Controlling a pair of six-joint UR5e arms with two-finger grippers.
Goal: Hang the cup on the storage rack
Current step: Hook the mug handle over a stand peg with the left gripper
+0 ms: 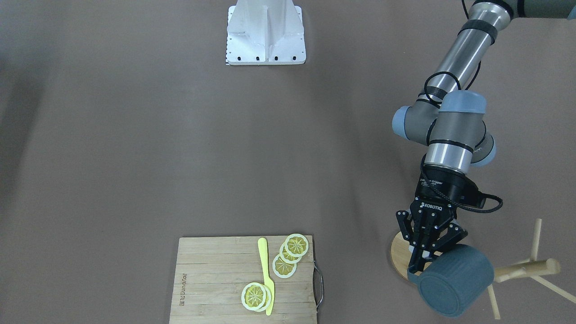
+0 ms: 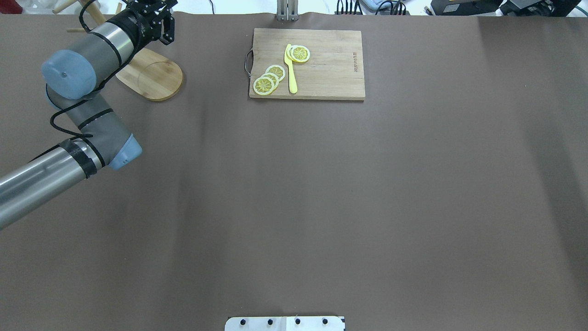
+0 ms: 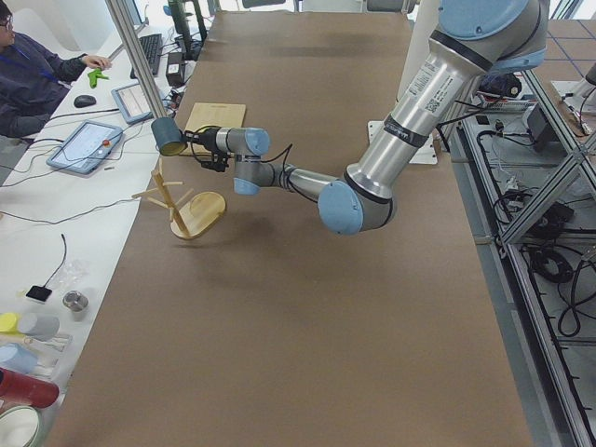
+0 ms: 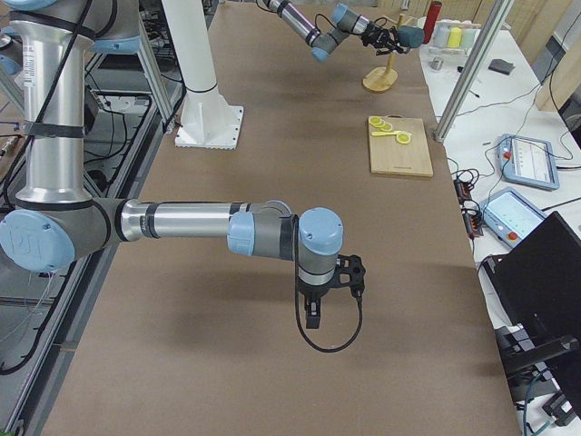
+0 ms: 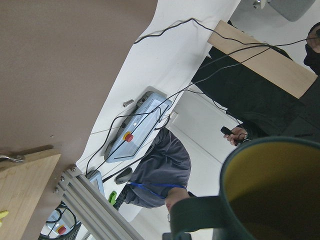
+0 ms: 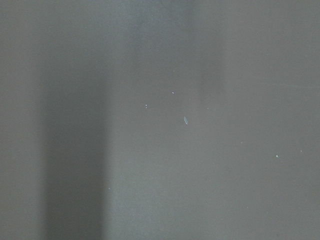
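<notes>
Exterior front-facing is clearest, says Ana: the left gripper (image 1: 421, 264) has its fingers clamped on the cup (image 1: 454, 284) at the handle side. The cup lies sideways just past the fingertips, up off the desk.

Ben: And the storage rack (image 1: 530, 268)?

Ana: Its oval base sits right beneath the fingers, with the post and pegs beyond the cup. No peg is through the handle yet.

Ben: What worries you?

Ana: A grip at the handle leaves the heavy body hanging out from the fingers, so it may swivel. The fingers also crowd the loop, which leaves a peg little room. If it misses, the cup's wall shoves a thin peg or the post, and the light rack could tip or slide.

Ben: And the right gripper (image 4: 312, 316)?

Ana: Well away from the left fingers, pointing down at the desk. Its fingers are wide apart.
</notes>
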